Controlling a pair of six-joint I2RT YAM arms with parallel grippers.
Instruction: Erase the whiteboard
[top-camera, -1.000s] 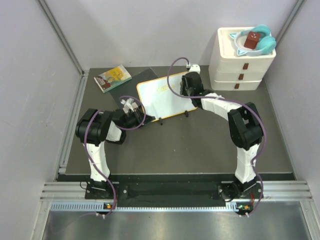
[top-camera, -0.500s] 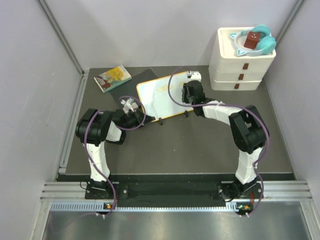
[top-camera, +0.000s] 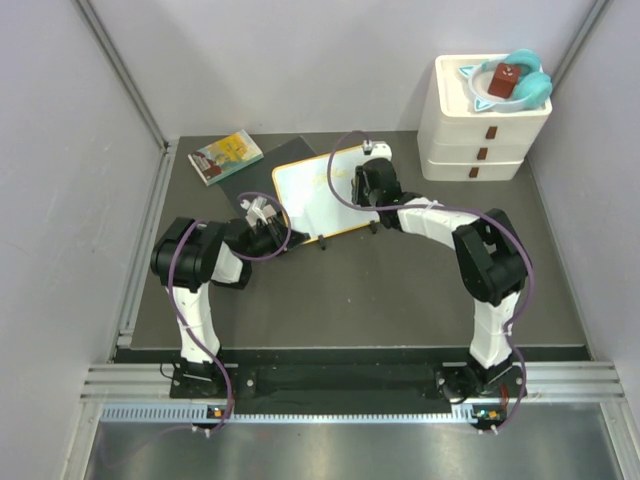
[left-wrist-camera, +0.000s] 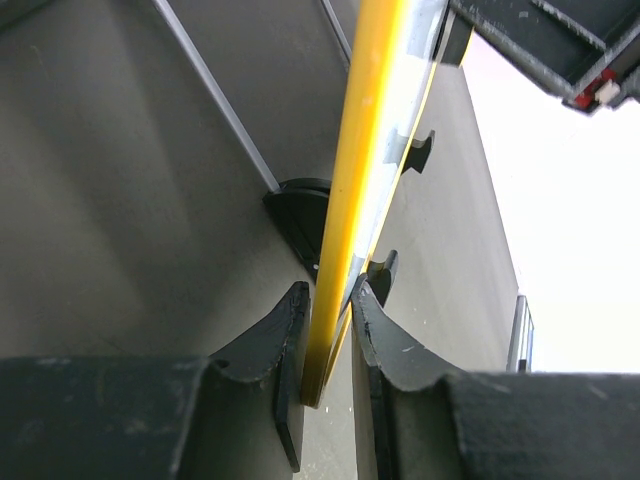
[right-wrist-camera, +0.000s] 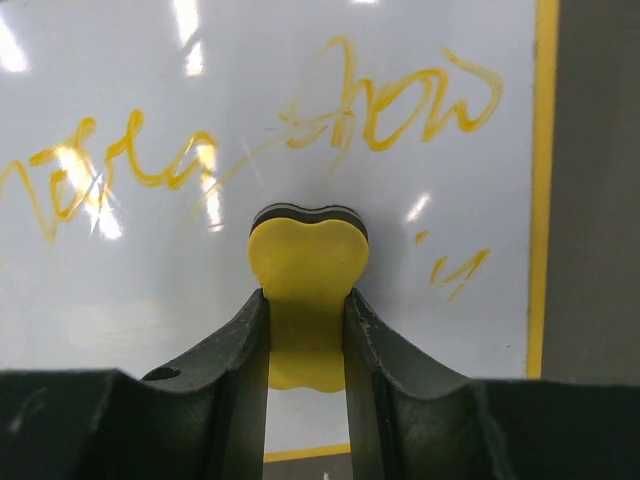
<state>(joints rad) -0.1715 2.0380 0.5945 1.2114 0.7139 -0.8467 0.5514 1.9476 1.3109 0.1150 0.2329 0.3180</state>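
Right gripper, eraser leftward on whiteboard

Small book, dark mat, white drawers, perhaps teal headphones atop

The whiteboard sits mid-table, a book behind it to the left, stacked drawers at the right rear.

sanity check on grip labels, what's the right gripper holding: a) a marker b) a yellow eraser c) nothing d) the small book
B: the right wrist view shows the right gripper shut on a yellow eraser, pressed to the whiteboard just below the yellow writing.
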